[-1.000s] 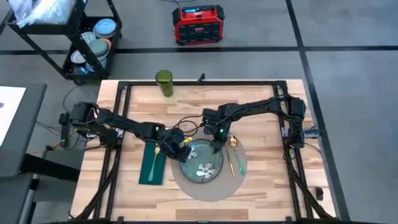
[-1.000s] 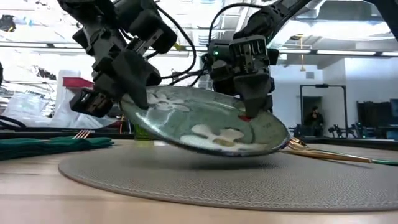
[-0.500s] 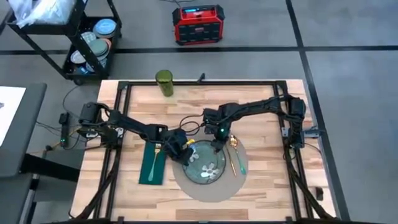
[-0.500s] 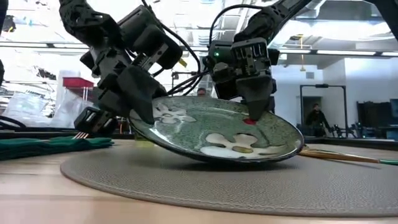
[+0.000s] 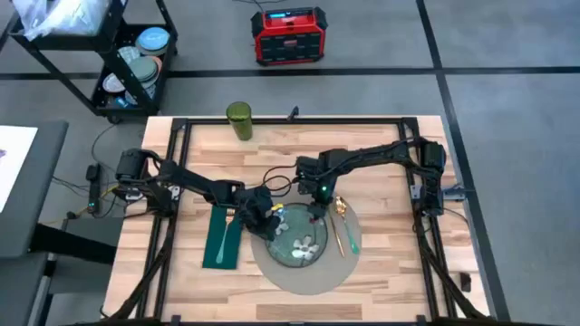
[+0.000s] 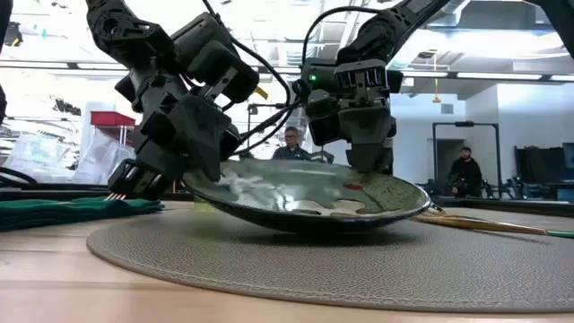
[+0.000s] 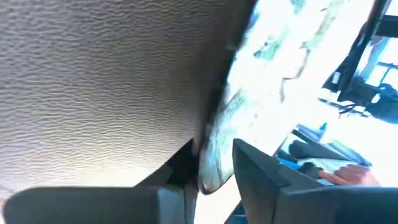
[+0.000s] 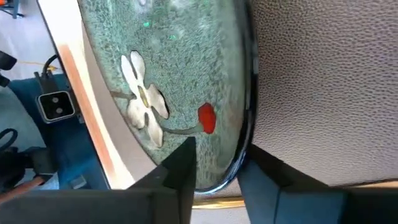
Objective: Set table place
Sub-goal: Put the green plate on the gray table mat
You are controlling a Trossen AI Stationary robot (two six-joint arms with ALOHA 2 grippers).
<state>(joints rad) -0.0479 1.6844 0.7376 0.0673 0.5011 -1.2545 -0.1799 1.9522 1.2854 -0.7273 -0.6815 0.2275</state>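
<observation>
Change: I see the plate [image 6: 309, 196] has levelled and sunk onto the place [image 6: 296, 260].
Left gripper [image 5: 263, 220]: pinching its left rim.
Right gripper [image 5: 314, 213]: pinching the far rim.
Release: lift straight up.

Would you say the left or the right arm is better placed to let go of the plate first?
Right, probably: the right gripper pinches the plate where it rests lowest on the mat; the left gripper holds the raised side.

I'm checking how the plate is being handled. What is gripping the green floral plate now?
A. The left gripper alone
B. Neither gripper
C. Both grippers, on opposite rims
C: the left gripper and the right gripper each pinch the plate rim above the mat.
</observation>
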